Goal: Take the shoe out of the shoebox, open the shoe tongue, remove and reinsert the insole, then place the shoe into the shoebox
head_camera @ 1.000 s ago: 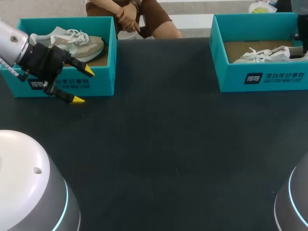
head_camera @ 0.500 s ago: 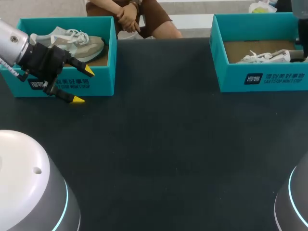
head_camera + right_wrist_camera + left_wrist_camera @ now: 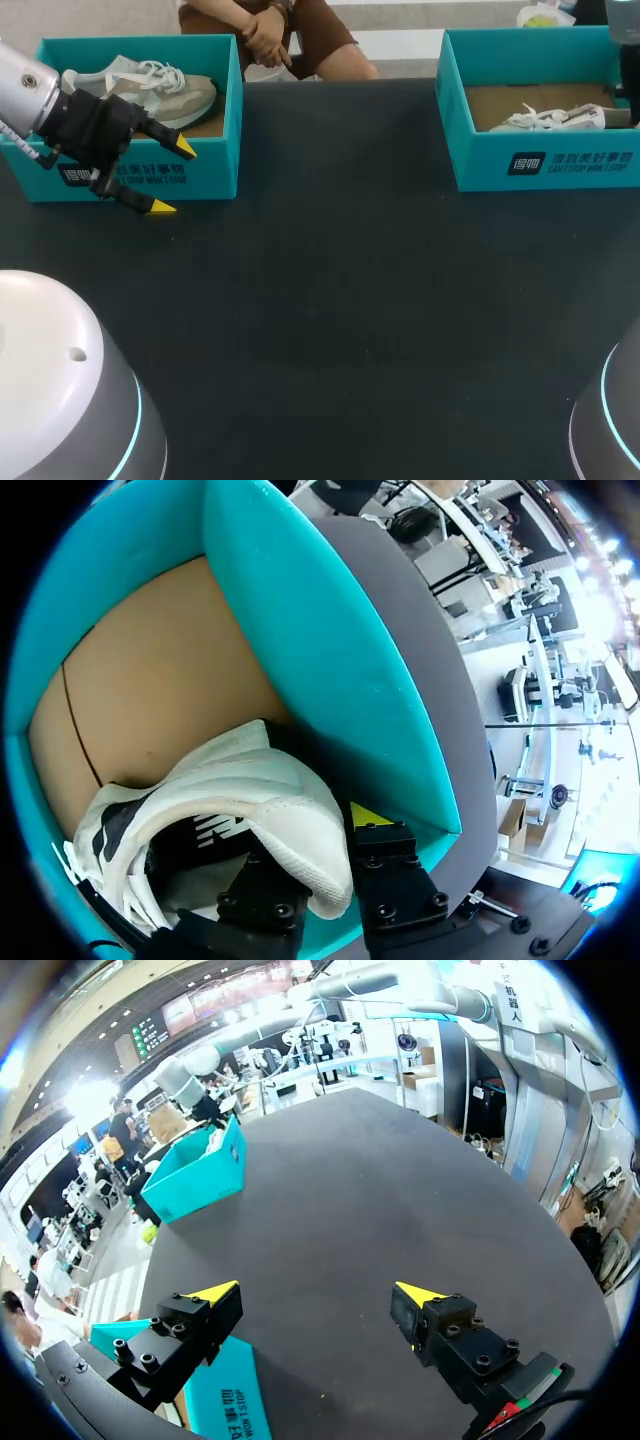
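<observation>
1. Shifted since a second ago: the white shoe (image 3: pixel 555 117) now lies a little further toward the right end of the right shoebox (image 3: pixel 560 160), nearer my right arm (image 3: pixel 630 60). My left arm has not moved.
2. Seen from the right wrist, the right end effector (image 3: pixel 325 840) is clenched on the white shoe (image 3: pixel 270 800). One finger with its yellow tip presses the outside of the upper, and the other finger is tucked under or inside the shoe, its tip hidden.
3. That shoe is still inside the right shoebox (image 3: pixel 320 650), over the brown cardboard floor and close to a teal wall.
4. The left end effector (image 3: pixel 172 178) hangs released, fingers wide apart and holding nothing, just in front of the left shoebox (image 3: pixel 212 175).
5. From the left wrist, the left end effector (image 3: pixel 318 1295) shows only bare black bench (image 3: pixel 340 1190) between its yellow tips.
6. A beige shoe (image 3: pixel 170 92) with white laces lies in the left shoebox.
7. The two boxes stand well apart at the far corners of the bench (image 3: pixel 340 300).
</observation>
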{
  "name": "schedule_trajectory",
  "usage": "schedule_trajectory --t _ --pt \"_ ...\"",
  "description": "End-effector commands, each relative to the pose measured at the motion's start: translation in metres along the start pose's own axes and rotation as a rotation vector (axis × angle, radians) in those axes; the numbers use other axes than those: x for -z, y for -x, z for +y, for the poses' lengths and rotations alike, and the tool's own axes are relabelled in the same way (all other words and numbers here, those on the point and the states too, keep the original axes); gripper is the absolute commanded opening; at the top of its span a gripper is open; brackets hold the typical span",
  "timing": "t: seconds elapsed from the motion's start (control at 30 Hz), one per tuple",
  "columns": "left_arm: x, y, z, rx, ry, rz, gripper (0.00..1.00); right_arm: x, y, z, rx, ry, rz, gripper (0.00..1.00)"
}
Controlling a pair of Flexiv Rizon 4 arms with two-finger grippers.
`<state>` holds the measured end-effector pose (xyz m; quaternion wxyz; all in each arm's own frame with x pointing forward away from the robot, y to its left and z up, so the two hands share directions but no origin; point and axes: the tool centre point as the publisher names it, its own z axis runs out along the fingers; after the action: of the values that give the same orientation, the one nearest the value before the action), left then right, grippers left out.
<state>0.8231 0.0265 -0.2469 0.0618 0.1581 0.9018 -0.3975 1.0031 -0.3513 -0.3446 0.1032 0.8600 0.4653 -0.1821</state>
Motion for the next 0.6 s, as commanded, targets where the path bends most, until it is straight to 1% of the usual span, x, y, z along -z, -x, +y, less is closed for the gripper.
schedule_trajectory --t 0.03,0.13,0.3,0.53,0.6 --pt "0.000 -0.001 0.000 0.000 0.003 0.001 1.00 -0.004 -0.002 0.005 0.002 -0.011 -0.002 0.36" --pt "0.000 -0.001 0.000 0.000 0.003 0.001 1.00 -0.004 -0.001 0.006 0.006 -0.010 -0.001 0.42" --pt "0.000 -0.001 0.000 0.000 0.003 0.001 1.00 0.001 0.002 0.009 -0.001 0.003 -0.001 0.43" --pt "0.000 -0.001 0.000 0.000 0.003 0.001 1.00 0.029 0.007 0.009 -0.014 0.066 0.037 0.47" --pt "0.000 -0.001 0.000 0.000 0.003 0.001 1.00 0.039 0.009 0.008 -0.020 0.085 0.078 0.48"
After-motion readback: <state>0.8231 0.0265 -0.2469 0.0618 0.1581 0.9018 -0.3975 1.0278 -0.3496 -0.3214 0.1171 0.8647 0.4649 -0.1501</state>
